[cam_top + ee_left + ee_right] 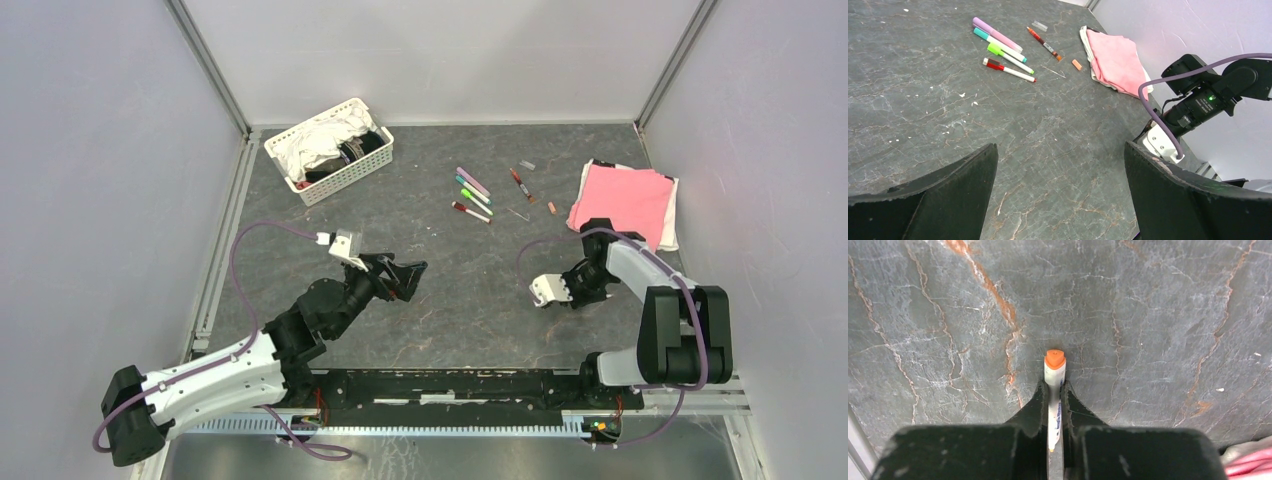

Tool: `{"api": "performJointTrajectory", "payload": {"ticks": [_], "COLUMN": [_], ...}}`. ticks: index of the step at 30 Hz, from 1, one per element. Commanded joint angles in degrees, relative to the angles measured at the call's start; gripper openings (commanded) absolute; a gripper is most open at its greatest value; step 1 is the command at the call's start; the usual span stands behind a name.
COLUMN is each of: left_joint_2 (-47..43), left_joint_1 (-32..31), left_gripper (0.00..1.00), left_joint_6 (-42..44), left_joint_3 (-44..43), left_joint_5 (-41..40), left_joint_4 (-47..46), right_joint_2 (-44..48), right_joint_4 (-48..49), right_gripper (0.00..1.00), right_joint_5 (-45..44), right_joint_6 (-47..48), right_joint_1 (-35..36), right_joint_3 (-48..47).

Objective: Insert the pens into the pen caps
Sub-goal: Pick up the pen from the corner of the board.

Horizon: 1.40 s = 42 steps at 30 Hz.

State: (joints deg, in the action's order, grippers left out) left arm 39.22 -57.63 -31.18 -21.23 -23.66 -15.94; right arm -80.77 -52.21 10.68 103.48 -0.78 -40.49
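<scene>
1. Table (pixel 450 320): dark, veined stone-look top that carries everything you see listed here.
2. White basket (pixel 352 178): far left corner, filled with white and dark fabric, well apart from both arms.
3. Pink cloth (pixel 620 200): folded over a white layer at the far right, just behind your right arm.
4. Left gripper (pixel 1059 150): fingers spread wide, nothing between them, above bare table at centre left.
5. Right gripper (pixel 1053 387): clamped on the orange-ended pen (pixel 1054 371), near the right front, well apart from the other pens.
6. Held pen: white barrel with blue print and a triangular orange end that sticks out sideways from the fingertips, parallel to the table. You cannot tell whether it touches.
7. Four pens, side by side at far centre: purple (pixel 997 34), teal (pixel 999 44), green (pixel 1009 57), red (pixel 1008 71).
8. Reddish-brown pen (pixel 1044 43): lies alone between those four and the cloth.
9. Orange cap (pixel 1077 64): loose, just beside the cloth's edge.
10. Thin sliver (pixel 1054 72): near the cap.
</scene>
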Motion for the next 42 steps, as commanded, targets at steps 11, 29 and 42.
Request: {"api": "performJointTrajectory", "payload": {"ticks": [11, 29, 42], "left_joint_2": [3.2, 14.6, 34.1], "left_joint_1": [0.1, 0.1, 1.3], "left_gripper": [1.00, 1.00, 1.00], "left_joint_6": [0.8, 1.5, -0.6], "left_joint_3": [0.1, 2.1, -6.7], "left_joint_5": [1.5, 12.8, 21.9], "left_joint_4": [-4.1, -18.9, -29.0], "right_joint_2": [-4.2, -4.8, 1.8], "right_joint_4": [14.3, 33.4, 84.7], "right_gripper": [0.00, 0.00, 0.00], "right_joint_5": [22.7, 49.7, 53.9], "right_joint_6": [-19.7, -71.0, -130.7], "right_joint_1": [-0.3, 3.7, 5.1], "right_joint_3": [-6.1, -12.1, 8.2]}}
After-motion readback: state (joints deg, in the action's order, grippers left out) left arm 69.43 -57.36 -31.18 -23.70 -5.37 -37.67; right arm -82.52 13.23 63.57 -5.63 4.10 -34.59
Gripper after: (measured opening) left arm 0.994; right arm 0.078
